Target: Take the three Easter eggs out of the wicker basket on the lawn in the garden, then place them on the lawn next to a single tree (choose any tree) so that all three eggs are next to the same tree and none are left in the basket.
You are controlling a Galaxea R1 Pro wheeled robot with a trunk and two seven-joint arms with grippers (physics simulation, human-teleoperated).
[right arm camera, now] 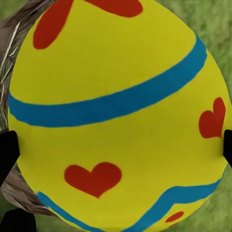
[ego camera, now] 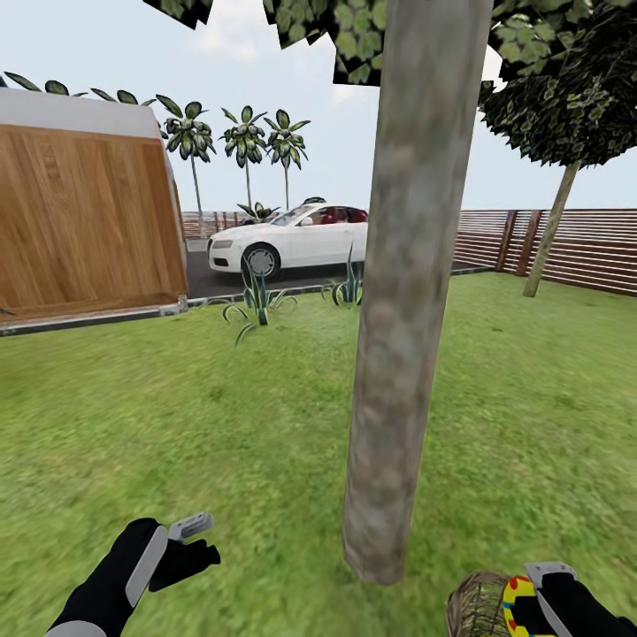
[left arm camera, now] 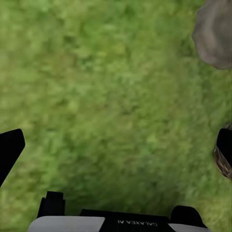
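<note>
The right gripper (ego camera: 531,602) clamps a yellow egg with teal bands and red hearts (right arm camera: 116,116) just above the brown woven wicker basket (ego camera: 478,606), near the thick grey-brown tree trunk (ego camera: 407,310) on the green lawn (ego camera: 221,425). The left gripper (ego camera: 190,540) hangs spread, holding nothing.

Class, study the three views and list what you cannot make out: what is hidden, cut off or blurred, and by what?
- Basket interior, head view: cut by the bottom edge, partly hidden by the egg; any other eggs cannot be counted.
- Right gripper, head view: its grip is cut by the edge.
- Lawn, right wrist view: mostly hidden by the egg.
- Tree, left wrist view: blurred, cut at the corner.
</note>
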